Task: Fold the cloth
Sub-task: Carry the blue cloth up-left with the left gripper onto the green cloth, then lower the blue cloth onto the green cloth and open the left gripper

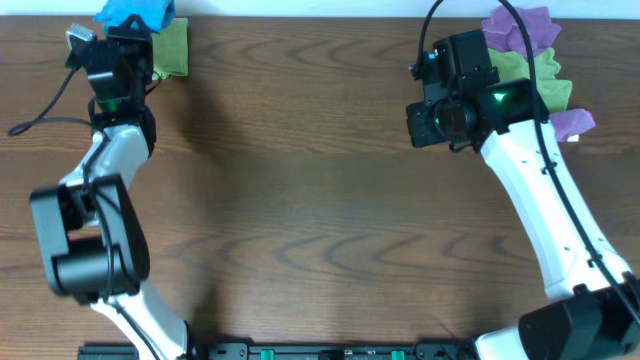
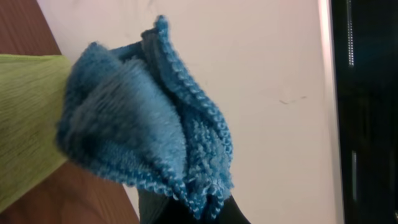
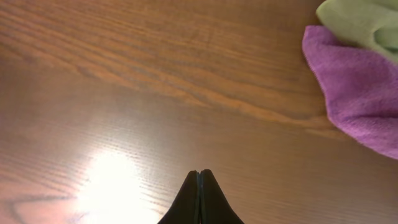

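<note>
no readable text or labels

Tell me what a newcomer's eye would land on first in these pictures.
The bright blue cloth bunched in the left end effector at the table's far left corner, beside a green cloth. Next, the purple and green cloth pile at the far right, with the right end effector shut and empty over bare wood nearby.

the left arm (image 1: 112, 150) reaches from the near edge up to the far left corner of the table, and the left gripper (image 2: 189, 214) is clamped on a bunched blue cloth (image 2: 137, 124). the right arm (image 1: 540, 190) angles up toward the far right, and the right gripper (image 3: 199, 186) has its fingers pressed flat together, holding nothing.
</note>
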